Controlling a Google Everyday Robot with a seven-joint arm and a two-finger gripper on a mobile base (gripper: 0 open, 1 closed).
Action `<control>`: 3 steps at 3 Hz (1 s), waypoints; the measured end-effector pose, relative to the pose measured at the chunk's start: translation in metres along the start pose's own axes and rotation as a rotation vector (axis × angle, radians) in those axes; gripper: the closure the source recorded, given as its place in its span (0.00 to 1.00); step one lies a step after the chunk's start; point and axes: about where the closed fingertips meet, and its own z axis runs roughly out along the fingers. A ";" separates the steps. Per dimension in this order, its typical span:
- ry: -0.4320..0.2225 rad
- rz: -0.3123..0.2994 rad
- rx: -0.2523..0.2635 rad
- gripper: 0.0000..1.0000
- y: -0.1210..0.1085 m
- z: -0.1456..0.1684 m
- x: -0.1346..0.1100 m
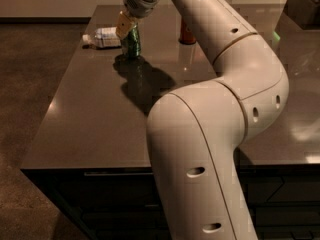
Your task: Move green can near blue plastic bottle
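Note:
The green can (132,44) stands upright on the dark table (100,119) near its far left edge. My gripper (125,26) is at the can's top, its pale fingers (123,25) around the upper part of the can. The blue plastic bottle (103,37) lies on its side just left of the can, a small gap away, with its cap pointing left. My arm's big white links fill the middle and right of the view.
A red cola can (186,34) stands at the back of the table, partly hidden behind my arm. A dark box (305,6) sits at the far right corner. The table's left edge runs close to the bottle, with dark floor beyond it.

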 end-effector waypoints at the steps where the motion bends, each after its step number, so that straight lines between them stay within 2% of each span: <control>1: 0.006 0.003 -0.005 0.28 0.001 0.005 0.000; 2: 0.009 0.002 -0.008 0.04 0.002 0.009 0.001; 3: 0.012 0.002 -0.011 0.00 0.003 0.011 0.001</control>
